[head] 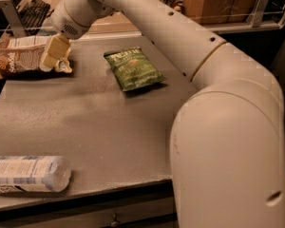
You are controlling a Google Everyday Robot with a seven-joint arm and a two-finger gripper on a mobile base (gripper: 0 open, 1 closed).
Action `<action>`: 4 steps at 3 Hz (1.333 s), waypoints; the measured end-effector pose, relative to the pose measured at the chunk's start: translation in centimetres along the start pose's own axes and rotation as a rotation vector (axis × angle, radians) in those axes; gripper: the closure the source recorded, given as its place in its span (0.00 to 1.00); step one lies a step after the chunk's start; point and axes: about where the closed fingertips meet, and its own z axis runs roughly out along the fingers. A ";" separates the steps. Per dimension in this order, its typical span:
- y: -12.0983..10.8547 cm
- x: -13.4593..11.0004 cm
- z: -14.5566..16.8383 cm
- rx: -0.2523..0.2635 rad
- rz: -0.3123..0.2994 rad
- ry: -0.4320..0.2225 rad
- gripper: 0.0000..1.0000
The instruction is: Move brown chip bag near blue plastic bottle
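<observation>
Tool: the tool (47,64) is at the far left of the surface (99,122), pointing down at the right-hand end of the brown chip bag (19,58), its tip over the bag's crumpled edge.
Tool state: I cannot tell whether it is released or clenched. From this angle it reads as one pale block, and it seems to touch the bag, though that is not certain.
Brown chip bag: lies flat along the far left edge of the surface, long side running left to right (its left end is cut off by the picture's border), lettering facing up.
Blue plastic bottle: the blue plastic bottle (28,174) lies on its side at the near left corner, well apart from the brown chip bag.
Green chip bag: the green chip bag (133,69) lies flat toward the far middle, to the right of the tool and apart from it.
Arm: the cream arm (218,80) fills the near right and reaches up and across to the tool.
Beyond the surface: a dark keyboard (35,11) at the far left.
</observation>
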 end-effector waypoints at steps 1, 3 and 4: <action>-0.8 -0.1 3.8 0.019 0.057 0.003 0.00; -0.7 0.8 8.3 0.041 0.147 0.077 0.18; -1.4 1.7 9.0 0.078 0.180 0.116 0.41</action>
